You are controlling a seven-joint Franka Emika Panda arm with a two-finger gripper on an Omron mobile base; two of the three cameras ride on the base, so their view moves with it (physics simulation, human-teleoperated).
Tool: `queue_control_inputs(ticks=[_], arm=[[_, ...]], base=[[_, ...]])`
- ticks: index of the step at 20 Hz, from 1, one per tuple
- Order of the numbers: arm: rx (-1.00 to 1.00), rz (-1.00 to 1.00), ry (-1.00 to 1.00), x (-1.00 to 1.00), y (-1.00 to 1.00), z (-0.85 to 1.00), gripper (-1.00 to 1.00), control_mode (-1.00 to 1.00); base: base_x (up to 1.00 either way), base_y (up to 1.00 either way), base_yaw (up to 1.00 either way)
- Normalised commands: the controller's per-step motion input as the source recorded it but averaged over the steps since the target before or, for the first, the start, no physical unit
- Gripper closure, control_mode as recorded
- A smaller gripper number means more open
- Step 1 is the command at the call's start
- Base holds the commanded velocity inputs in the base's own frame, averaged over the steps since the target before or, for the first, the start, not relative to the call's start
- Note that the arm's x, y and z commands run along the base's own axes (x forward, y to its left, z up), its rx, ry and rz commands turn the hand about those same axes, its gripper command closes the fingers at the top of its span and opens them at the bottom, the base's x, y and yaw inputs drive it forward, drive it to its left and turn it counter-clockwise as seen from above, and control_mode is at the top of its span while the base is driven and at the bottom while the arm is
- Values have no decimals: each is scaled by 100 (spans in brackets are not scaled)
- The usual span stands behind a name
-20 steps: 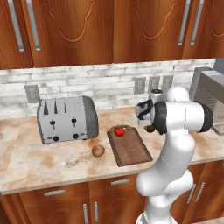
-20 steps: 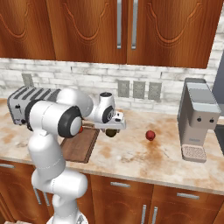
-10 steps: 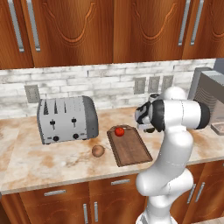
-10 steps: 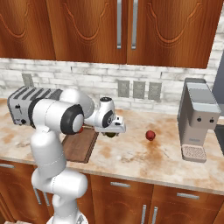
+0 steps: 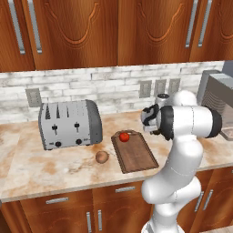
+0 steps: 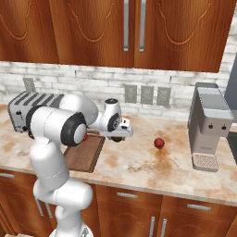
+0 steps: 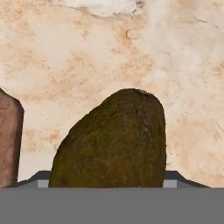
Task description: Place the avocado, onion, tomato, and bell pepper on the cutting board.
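My gripper [image 6: 118, 137] is shut on the dark olive avocado [image 7: 113, 140], which hangs just above the counter beside the right edge of the cutting board [image 5: 135, 154]. In the hand view a corner of the cutting board [image 7: 8, 140] shows at the left and the avocado is over bare counter. A red tomato [image 5: 124, 136] with a green top lies at the board's far end. The tan onion [image 5: 102, 157] rests on the counter left of the board. Another red fruit [image 6: 159, 143] lies on the counter to the right; I cannot tell whether it is the bell pepper.
A silver toaster [image 5: 69, 123] stands left of the board. A grey coffee machine [image 6: 209, 125] stands at the right. The tiled wall with outlets runs behind, and bare counter lies between the board and the machine.
The gripper with the avocado has stayed in about the same place. The tomato, the onion and the other red fruit have not moved.
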Motion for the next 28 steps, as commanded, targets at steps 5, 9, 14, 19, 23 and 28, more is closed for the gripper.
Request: queue_control_inputs(ticks=[5,9,14,19,23,28], arm=[[0,2,-2,-24,3,56,100,-100],[0,1,0,-33,18,35,100,-100],[0,0,0,-34,33,21,100,-100],[0,1,0,-35,44,4,100,-100],[0,2,0,-27,43,0,100,-100],[0,3,0,-20,35,-6,100,-100]], base=[[0,0,0],[0,0,0],[0,0,0],[0,0,0],[0,0,0],[0,0,0]])
